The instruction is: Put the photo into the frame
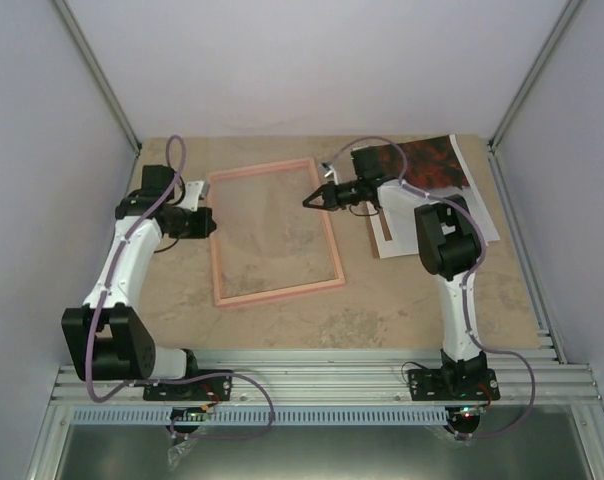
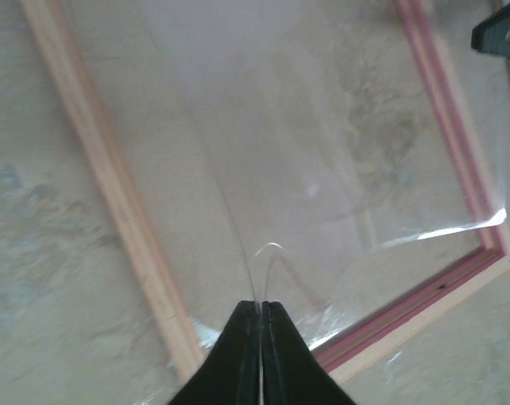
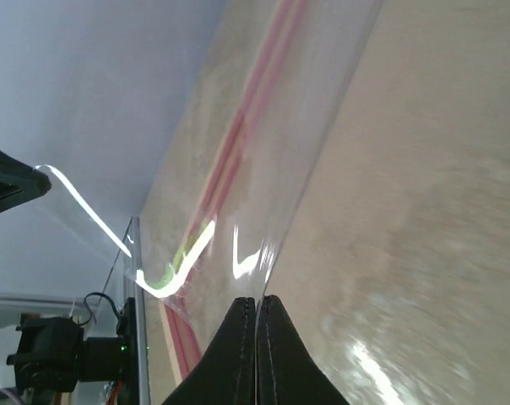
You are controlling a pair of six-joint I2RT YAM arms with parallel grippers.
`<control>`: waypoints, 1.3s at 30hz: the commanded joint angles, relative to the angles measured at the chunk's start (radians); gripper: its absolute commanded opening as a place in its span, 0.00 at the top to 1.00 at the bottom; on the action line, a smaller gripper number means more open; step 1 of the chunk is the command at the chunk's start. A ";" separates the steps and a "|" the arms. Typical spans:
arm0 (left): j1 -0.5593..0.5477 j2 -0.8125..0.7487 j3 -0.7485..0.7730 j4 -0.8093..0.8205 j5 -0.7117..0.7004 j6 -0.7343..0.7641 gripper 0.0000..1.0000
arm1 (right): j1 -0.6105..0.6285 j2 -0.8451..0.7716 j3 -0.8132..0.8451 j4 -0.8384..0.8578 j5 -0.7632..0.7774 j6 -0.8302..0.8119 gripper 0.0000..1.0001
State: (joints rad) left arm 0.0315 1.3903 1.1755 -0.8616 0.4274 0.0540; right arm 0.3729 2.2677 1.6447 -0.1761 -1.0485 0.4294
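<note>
The pink frame (image 1: 277,292) lies flat in the middle of the table. A clear plastic sheet (image 2: 322,169) spans its opening, lifted and bowed. My left gripper (image 1: 210,218) is at the frame's left rail, shut on the sheet's edge (image 2: 261,305). At the frame's right rail, my right gripper (image 1: 307,200) is shut on the opposite edge (image 3: 257,300). The photo (image 1: 432,165), dark red-orange, lies at the back right behind the right arm, which partly covers it.
White paper (image 1: 479,215) lies under the photo near the right wall. A brown strip (image 1: 382,228) shows beside it. Metal rails run along the table's near edge (image 1: 322,370). Walls close in on both sides and at the back.
</note>
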 commanded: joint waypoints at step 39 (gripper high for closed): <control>0.340 0.332 -0.018 0.198 0.130 -0.090 0.23 | 0.044 0.028 0.014 -0.222 0.010 -0.029 0.99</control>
State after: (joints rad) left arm 0.3676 1.6611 1.1309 -0.6960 0.4511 -0.0002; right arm 0.4202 2.3234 1.6726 -0.3447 -0.9619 0.4156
